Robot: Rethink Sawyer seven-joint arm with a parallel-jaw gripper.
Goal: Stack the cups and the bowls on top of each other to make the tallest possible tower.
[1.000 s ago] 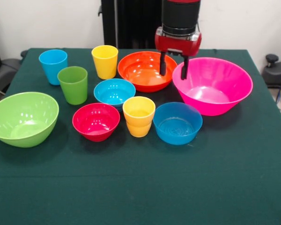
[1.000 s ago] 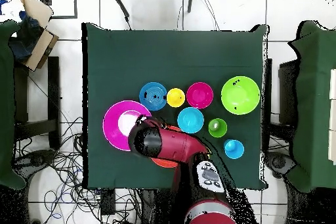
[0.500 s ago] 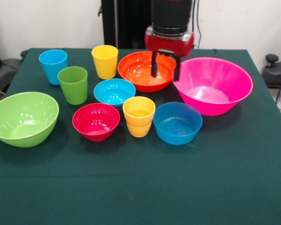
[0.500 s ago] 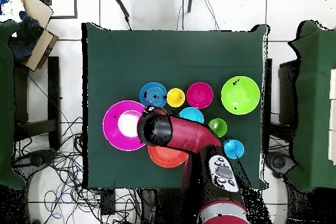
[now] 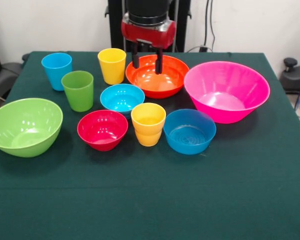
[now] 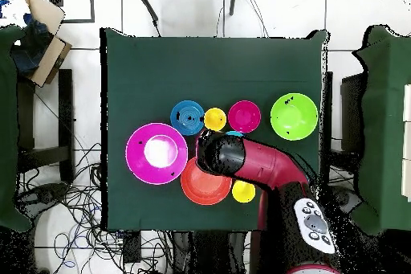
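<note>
The front view shows the gripper with fingers spread and empty, hanging over the far left rim of the orange bowl; all cups and bowls sit apart on the green table (no tower stands); overhead, the arm covers the gripper, the light blue and green cups, and most of one small blue bowl.

No legible text, labels, brands, numbers or signs showing on cups, bowls, table or arm in either view.
</note>
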